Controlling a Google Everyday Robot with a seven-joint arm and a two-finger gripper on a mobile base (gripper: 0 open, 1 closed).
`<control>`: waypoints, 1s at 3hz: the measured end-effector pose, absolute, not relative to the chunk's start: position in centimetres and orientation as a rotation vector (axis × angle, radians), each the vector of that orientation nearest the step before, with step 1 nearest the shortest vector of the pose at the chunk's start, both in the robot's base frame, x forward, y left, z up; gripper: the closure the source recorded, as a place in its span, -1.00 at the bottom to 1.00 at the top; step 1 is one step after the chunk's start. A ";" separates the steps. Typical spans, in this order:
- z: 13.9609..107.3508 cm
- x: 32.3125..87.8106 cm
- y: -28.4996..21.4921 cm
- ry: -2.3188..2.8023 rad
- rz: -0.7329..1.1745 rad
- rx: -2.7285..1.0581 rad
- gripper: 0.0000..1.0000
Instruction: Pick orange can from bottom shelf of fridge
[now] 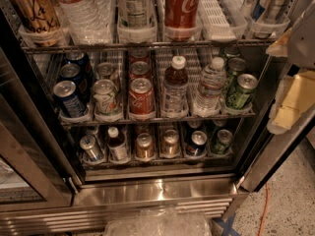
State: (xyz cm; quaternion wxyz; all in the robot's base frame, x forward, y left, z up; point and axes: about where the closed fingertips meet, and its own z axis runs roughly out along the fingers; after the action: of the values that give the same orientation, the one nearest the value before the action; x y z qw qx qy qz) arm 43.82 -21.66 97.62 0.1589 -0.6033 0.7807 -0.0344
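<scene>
The fridge (157, 193) stands open in front of me, with a steel sill at its base. The bottom shelf (147, 162) is dim and holds a row of drinks in clear lane trays. Two orange-copper cans with silver tops stand side by side near its middle: the orange can (144, 146) and a similar one (171, 142) to its right. My gripper (290, 100), pale and yellowish, is at the right edge, outside the fridge at middle-shelf height. It is well right of and above the orange cans and holds nothing that I can see.
The bottom shelf also holds a silver can (91, 147), a small bottle (117, 144), a dark can (198, 142) and a green can (221, 140). The middle shelf holds a red Coca-Cola can (141, 96) and bottles. The glass door (27, 146) stands at the left. Clear plastic (157, 224) lies below.
</scene>
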 end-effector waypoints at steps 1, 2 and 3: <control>97.6 43.8 -21.7 2.232 -0.098 -1.725 -1.00; 97.6 43.8 -21.0 2.180 -0.025 -1.693 -1.00; 93.6 43.8 -19.5 2.068 0.156 -1.661 -1.00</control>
State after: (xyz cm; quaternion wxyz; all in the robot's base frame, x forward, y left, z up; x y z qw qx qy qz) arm 43.83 -19.53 93.63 0.2399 -0.6070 0.7555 0.0572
